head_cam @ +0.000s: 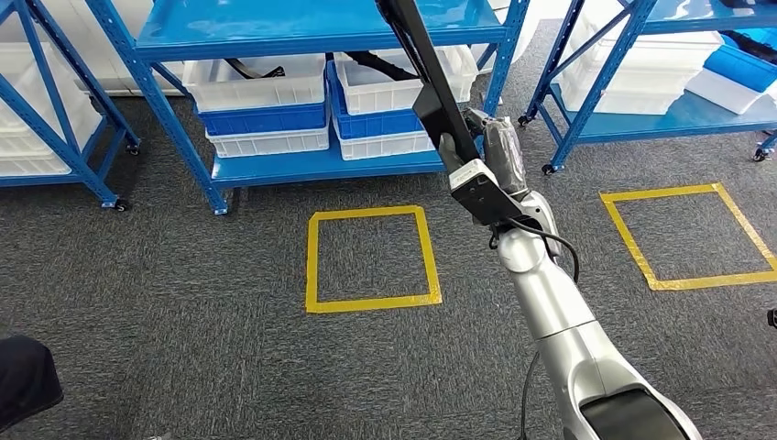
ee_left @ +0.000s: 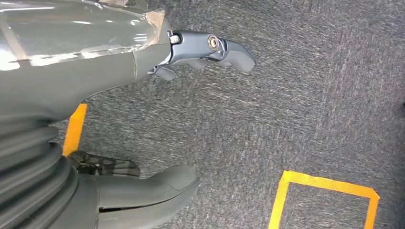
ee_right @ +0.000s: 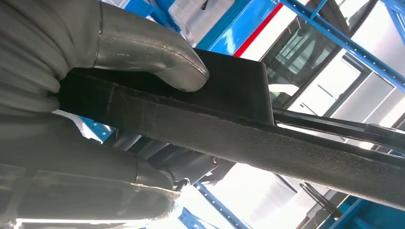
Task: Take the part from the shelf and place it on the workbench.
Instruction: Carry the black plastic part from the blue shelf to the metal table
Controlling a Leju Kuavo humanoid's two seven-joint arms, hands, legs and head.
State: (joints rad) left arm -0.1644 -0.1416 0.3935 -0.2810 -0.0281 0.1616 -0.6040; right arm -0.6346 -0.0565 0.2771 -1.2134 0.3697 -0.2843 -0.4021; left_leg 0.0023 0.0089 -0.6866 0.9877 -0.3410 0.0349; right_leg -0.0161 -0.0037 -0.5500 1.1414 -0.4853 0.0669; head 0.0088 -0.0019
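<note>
Part [head_cam: 431,73] held up in the right hand [head_cam: 490,156], in front of the blue shelf [head_cam: 311,165].

Nearest, the silver right arm [head_cam: 568,339] rises from the lower edge of the head view over grey carpet [head_cam: 183,302]. Its hand grips the long black part, thumb [ee_right: 153,59] pressed over the flat black block and the fingers [ee_right: 143,174] wrapped beneath; the part slants up past the top shelf board. The left hand [ee_left: 143,119] hangs over the carpet holding nothing, fingers apart, near a taped yellow corner. Beyond the arm lie two yellow tape squares [head_cam: 371,258] on the floor. Farther back, white and blue bins [head_cam: 266,105] sit stacked on the shelf's lower board, dark parts resting inside them.
</note>
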